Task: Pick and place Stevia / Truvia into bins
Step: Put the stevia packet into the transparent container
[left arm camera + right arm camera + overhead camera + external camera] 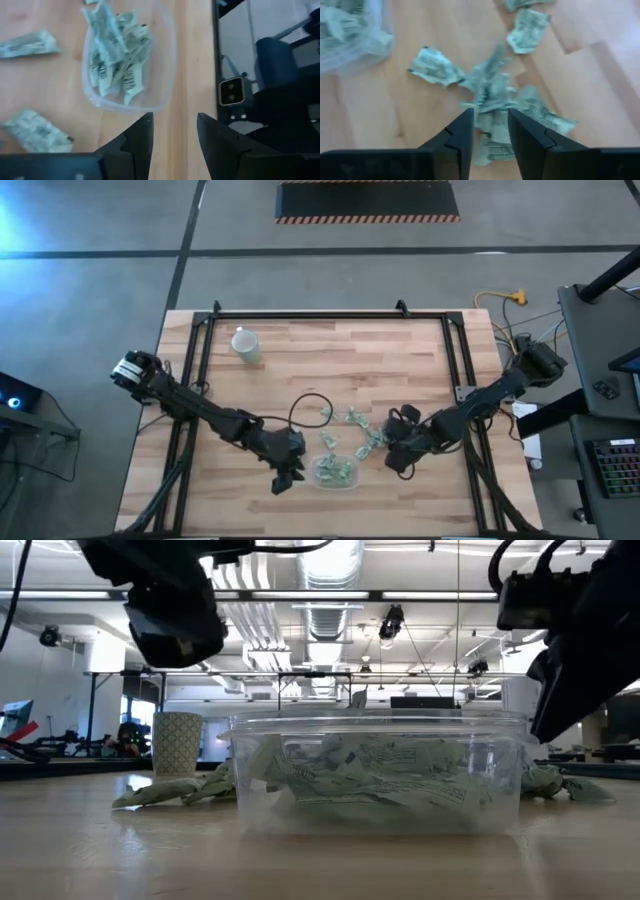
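Note:
The bin (335, 472) is a shallow clear container near the table's near edge, partly filled with pale green sachets (120, 55). It stands close in the low view (380, 775). More Stevia sachets (358, 430) lie loose on the wood just beyond it and to its right. My left gripper (287, 477) hovers open at the bin's left side and holds nothing (174, 125). My right gripper (398, 457) is open to the right of the bin, low over a small heap of loose sachets (492, 92). Its fingers (466, 125) stand on either side of one sachet (490, 137). My right gripper comes down at the heap slanting from the table's right side, with one crumpled sachet (487, 145) lying between its open fingers. I cannot tell whether the fingers touch it. The sachet still lies on the table with the others.
A white cup (246, 343) stands near the far left corner, also visible in the low view (177, 743). A black cable loop (310, 405) arches from my left arm above the table. Dark frame rails (200, 360) run along the table's sides.

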